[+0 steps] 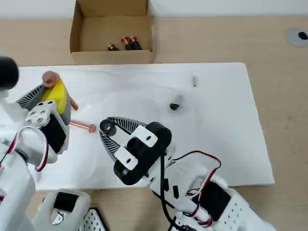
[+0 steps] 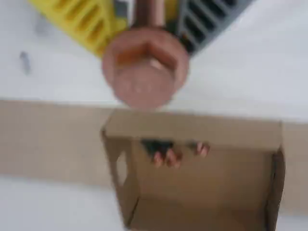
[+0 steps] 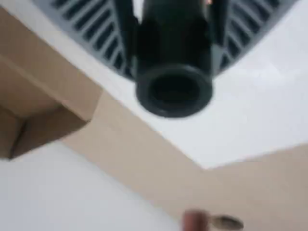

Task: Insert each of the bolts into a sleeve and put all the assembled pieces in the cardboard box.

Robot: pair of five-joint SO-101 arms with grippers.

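Our left hand (image 1: 48, 89) grips a bolt (image 1: 50, 78) by the shank, head outward. Our right hand (image 1: 113, 134) clamps a sleeve (image 1: 106, 127), bore facing out, likely poised for mating. A loose bolt (image 1: 82, 126) and loose sleeve (image 1: 174, 106) wait on the table (image 1: 281, 86); finished pieces (image 1: 124, 43) lie in the box (image 1: 77, 33).

The surface (image 1: 226, 134) is seen from above by the high camera, with the box (image 1: 111, 29) at the far edge. Each wrist camera is set close behind its fingers (image 2: 82, 19) and pointed along them; the box is shared by all views.
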